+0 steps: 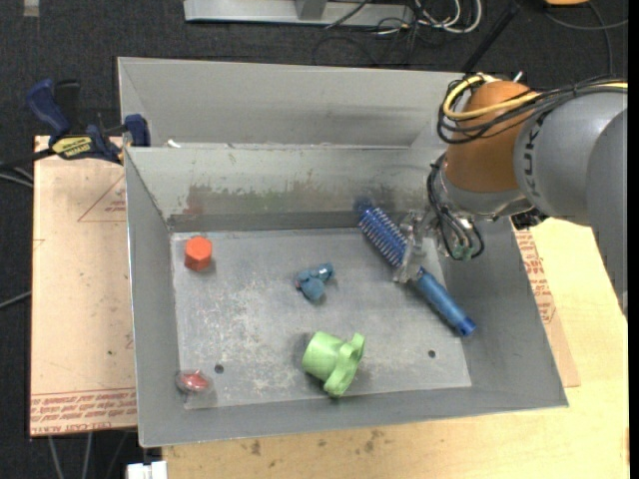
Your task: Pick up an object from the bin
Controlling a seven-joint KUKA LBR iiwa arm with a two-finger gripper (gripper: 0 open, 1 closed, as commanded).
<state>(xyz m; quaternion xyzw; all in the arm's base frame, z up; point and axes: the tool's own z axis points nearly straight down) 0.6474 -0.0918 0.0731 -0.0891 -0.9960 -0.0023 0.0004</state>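
1. The blue brush is in the bin, over on the 3 o'clock side. Its long axis runs diagonally: bristle head toward roughly 10-11 o'clock, handle tip toward 4-5 o'clock.
2. Looks-wise it's all blue, with a wide ribbed bristle head and a slim round handle.
3. The gripper is down right at the brush's neck, where head meets handle, under the arm's orange wrist cover. Honestly can't tell how wide it's open or whether it has actually got hold of the brush.
4. Edges: the bristle head sits close to the foot of the back wall at 12 o'clock, and the handle tip is near the sloped wall at 3 o'clock. Toward 9 o'clock of the brush the floor is bare for a stretch.
5. Neighbours, all well apart from the brush: a small blue piece near the centre, a green plastic part at 6 o'clock, an orange block around 10 o'clock, and a little reddish thing in the 8 o'clock corner.
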